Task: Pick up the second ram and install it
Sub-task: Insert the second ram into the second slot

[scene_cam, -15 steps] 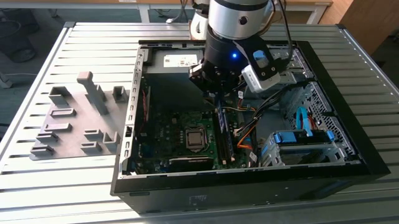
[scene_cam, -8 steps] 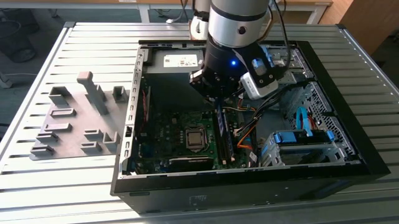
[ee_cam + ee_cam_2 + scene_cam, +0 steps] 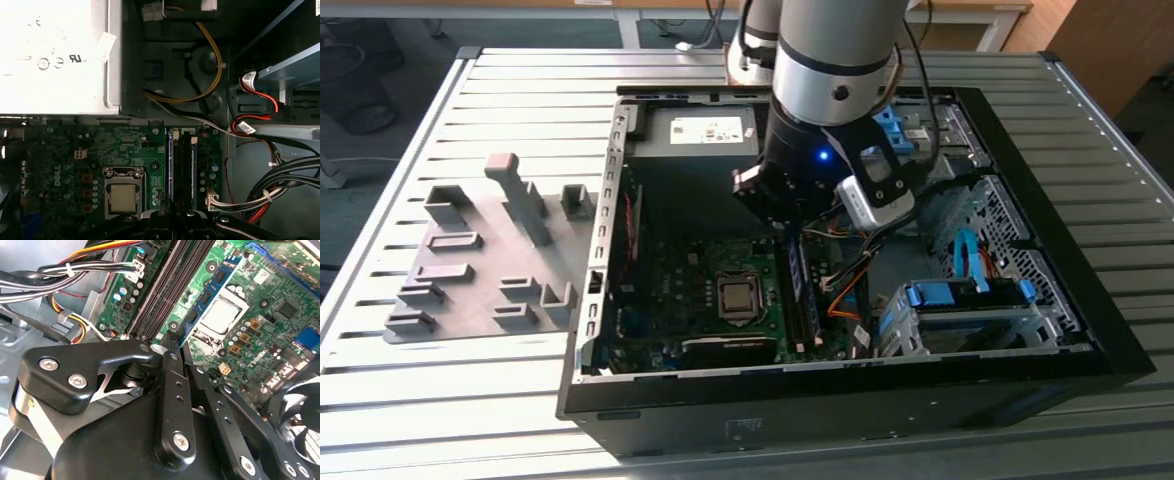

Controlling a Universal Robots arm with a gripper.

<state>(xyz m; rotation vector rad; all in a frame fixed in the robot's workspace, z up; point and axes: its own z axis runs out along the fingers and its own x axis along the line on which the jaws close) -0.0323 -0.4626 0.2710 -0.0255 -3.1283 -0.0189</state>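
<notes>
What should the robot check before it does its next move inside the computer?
1. Computer case open on top: ok.
2. Tool is over the memory slots: ok.
3. A memory stick is held in the gripper above the slots: ok.
4. That stick is pushed fully down: not yet.
5. Cables lie beside the slots, not across them: ok.

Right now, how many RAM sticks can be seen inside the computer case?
2. The second ram is at the gripper, nearer the processor; the first ram stands parallel just beyond it. More could be hidden.
</notes>
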